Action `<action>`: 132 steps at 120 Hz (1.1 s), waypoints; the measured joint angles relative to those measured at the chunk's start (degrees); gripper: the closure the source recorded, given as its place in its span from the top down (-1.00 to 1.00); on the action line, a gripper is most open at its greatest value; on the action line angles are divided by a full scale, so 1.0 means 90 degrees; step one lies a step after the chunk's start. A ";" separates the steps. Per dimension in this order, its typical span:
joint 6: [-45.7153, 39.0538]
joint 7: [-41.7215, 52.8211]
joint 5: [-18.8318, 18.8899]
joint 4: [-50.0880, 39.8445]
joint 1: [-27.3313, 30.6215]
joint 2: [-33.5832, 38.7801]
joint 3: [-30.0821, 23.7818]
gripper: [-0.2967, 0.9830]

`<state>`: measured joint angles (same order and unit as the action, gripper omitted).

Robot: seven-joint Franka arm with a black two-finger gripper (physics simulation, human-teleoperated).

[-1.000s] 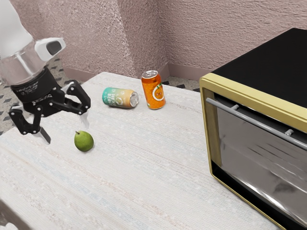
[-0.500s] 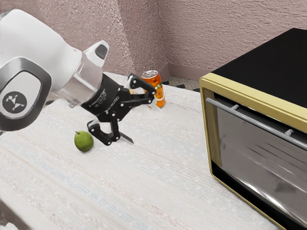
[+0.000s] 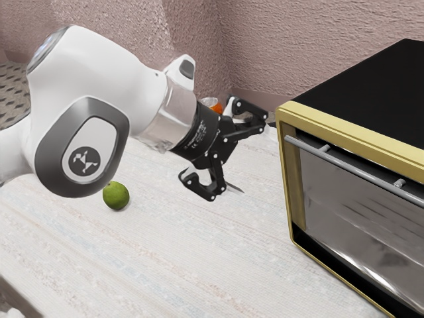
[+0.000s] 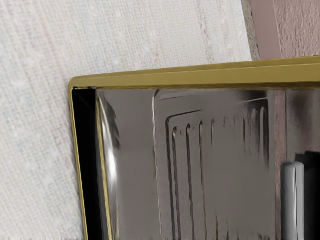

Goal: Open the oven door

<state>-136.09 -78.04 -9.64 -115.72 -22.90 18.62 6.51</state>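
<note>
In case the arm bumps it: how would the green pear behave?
The green pear would probably roll, given its rounded sides, perhaps in a curve, since it narrows toward the top. Its plump look suggests it would feel firm, not floppy.

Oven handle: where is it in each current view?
Exterior view: handle along the top of the oven door, toward the exterior view's right.
Wrist view: handle partly in view, across the door from the black strip.
Shared landmark: gold frame.
</note>
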 joint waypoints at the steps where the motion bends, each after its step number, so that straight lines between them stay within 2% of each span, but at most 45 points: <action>1: -0.0009 -0.0012 0.0000 0.0002 -0.0002 -0.0008 -0.0001 0.53; 50: -0.0429 -0.0453 0.0033 0.0023 -0.0268 -0.0225 -0.0136 0.53; 132: -0.0649 -0.0737 0.0022 0.0362 -0.0191 -0.0693 -0.0129 0.53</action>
<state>-141.93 -84.67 -9.44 -112.46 -24.62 12.39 5.35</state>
